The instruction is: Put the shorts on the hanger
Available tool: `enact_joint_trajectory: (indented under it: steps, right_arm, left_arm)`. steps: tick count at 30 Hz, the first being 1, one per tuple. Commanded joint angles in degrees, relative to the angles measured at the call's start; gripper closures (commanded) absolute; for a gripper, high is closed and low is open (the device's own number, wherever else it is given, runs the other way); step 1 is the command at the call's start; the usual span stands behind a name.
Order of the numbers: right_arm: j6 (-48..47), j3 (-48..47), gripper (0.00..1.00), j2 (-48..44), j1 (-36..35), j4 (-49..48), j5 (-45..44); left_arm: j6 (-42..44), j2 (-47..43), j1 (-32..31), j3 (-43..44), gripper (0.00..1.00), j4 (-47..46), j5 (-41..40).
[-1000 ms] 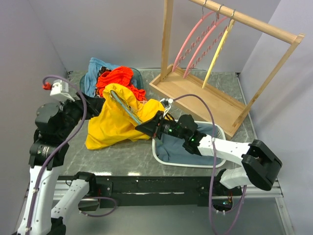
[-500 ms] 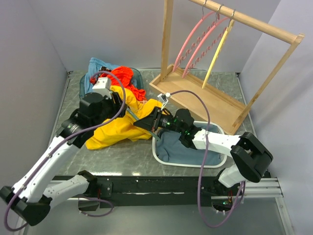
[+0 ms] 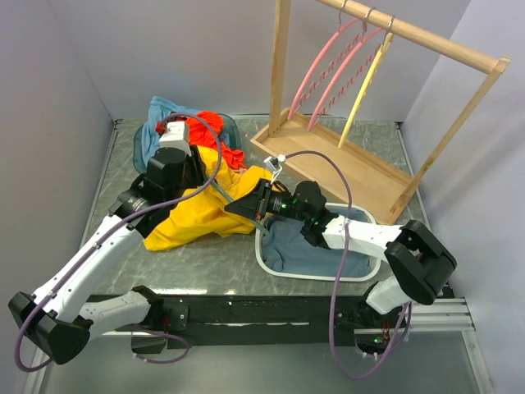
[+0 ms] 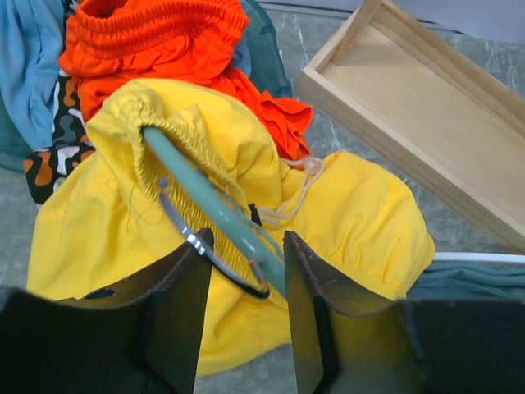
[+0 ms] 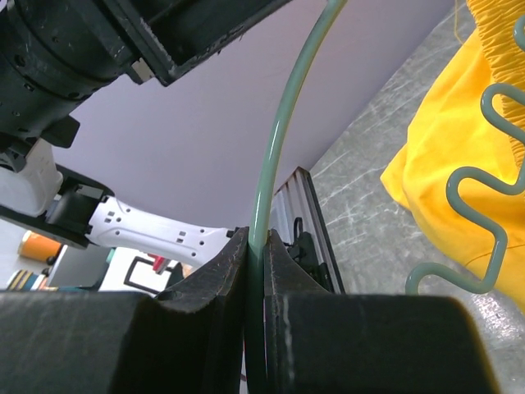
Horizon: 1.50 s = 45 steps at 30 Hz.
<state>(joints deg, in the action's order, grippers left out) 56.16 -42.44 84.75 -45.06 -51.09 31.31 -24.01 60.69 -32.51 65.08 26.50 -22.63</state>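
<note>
On the worktop (image 3: pixel 213 264), left of centre: the shorts (image 3: pixel 190 217), heaped in a loose yellow mound. Touching the orange-red garment (image 3: pixel 205 127) on the far side, just beside the white tub (image 3: pixel 261 246) on the right. In that tub, a blue-grey cloth (image 3: pixel 299 246).

Threaded into the shorts: the hanger (image 4: pixel 215 207), held well above the worktop and slanted rather than upright. Long axis diagonal in the top view, from far left to near right. Far-left end tucked under the gathered elastic waistband; near-right end sticking out past the right gripper (image 5: pixel 256 235), toward the tub. Metal hook (image 4: pixel 190 234) curving alongside the teal arm, over the yellow fabric. Wavy inner bar (image 5: pixel 482 193) visible from the right wrist, close against the shorts.

Right gripper clamped tight on the hanger's thin outer arm, one finger on either side of it, no gap showing. Reaching in from the right, forearm crossing above the tub.

Left gripper (image 4: pixel 246 246) poised above the mound from the left, jaws apart, straddling both the teal arm and the hook wire. Teal arm close against one finger, hook wire right at the tip of the other; touching or not, impossible to tell. Nothing clamped.

Far right of the worktop: a wooden rack (image 3: pixel 344 168), with two pink hangers (image 3: pixel 328 70) and a yellow hanger (image 3: pixel 365 86) on its rail, well apart from the shorts.
</note>
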Motion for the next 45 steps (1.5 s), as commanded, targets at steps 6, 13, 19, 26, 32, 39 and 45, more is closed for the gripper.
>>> enact_joint_trajectory:
  steps: [6, 13, 19, 26, 32, 39, 45]
  right_arm:
    - [1.23, -4.41, 1.00, 1.03, 1.02, -7.10, 4.28]
    - [-2.62, -5.11, 1.00, -0.81, 1.02, -0.09, 3.41]
    - [-12.65, -5.47, 0.49, -8.19, 1.02, 15.64, -4.23]
    - [-17.93, -5.11, 0.32, -19.88, 0.76, 35.69, -22.06]
    - [-23.90, -5.99, 0.34, -18.40, -6.96, 48.26, -41.74]
    - [-27.94, -7.75, 0.34, -11.72, -12.77, 54.08, -56.62]
    - [-30.93, -9.94, 0.34, -7.68, -13.56, 54.34, -59.08]
  left_arm:
    - [8.18, 1.80, -2.03, 0.31, 0.64, -8.75, -1.88]
    - [9.86, -1.09, -2.20, -3.03, 0.99, -12.09, -6.81]
    - [9.07, -2.06, -2.29, -3.99, 0.99, -12.61, -11.29]
    - [5.47, -1.36, -2.29, -2.59, 0.99, -10.95, -14.10]
    - [-2.96, -1.27, -2.20, -1.01, 0.99, -8.84, -18.84]
    - [-12.45, -1.71, -2.29, -1.97, 0.99, -11.37, -22.72]
    - [-15.98, -1.36, -2.91, -2.94, 0.99, -14.45, -25.09]
